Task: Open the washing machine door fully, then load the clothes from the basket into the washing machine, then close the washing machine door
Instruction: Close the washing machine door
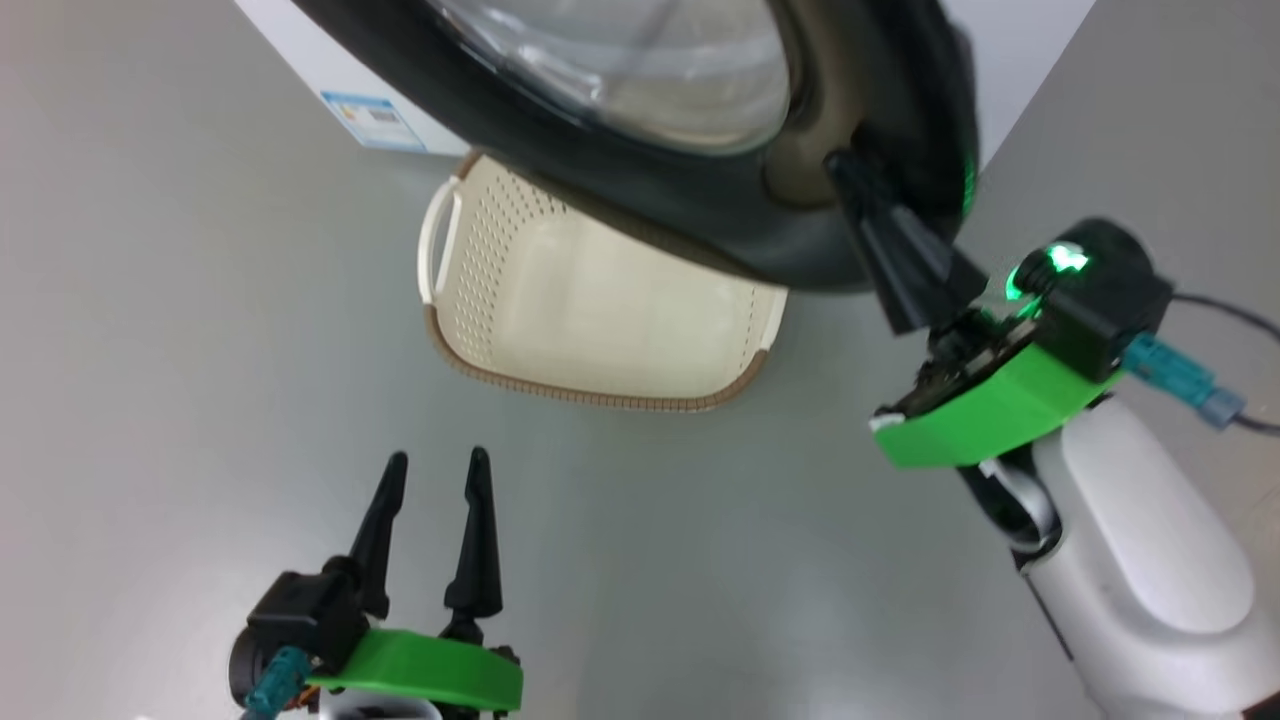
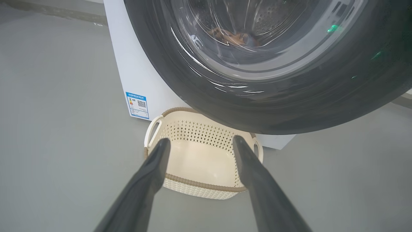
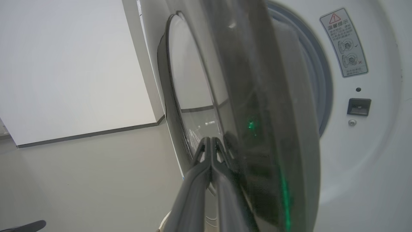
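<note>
Grey floor point(image 1: 150, 350) bears the cream perforated plastic basket point(image 1: 500, 270), empty, orange clothes point(image 2: 231, 36) glimpsed behind the glossy black-rimmed round glass door point(image 1: 700, 225), which the clenched right gripper point(image 1: 840, 165) seemingly pushes closed; left gripper point(image 1: 438, 456) hangs splayed.

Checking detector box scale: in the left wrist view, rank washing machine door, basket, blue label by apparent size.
1. washing machine door, by far the largest, even with the frame edge cutting it off.
2. basket.
3. blue label, smallest.
</note>
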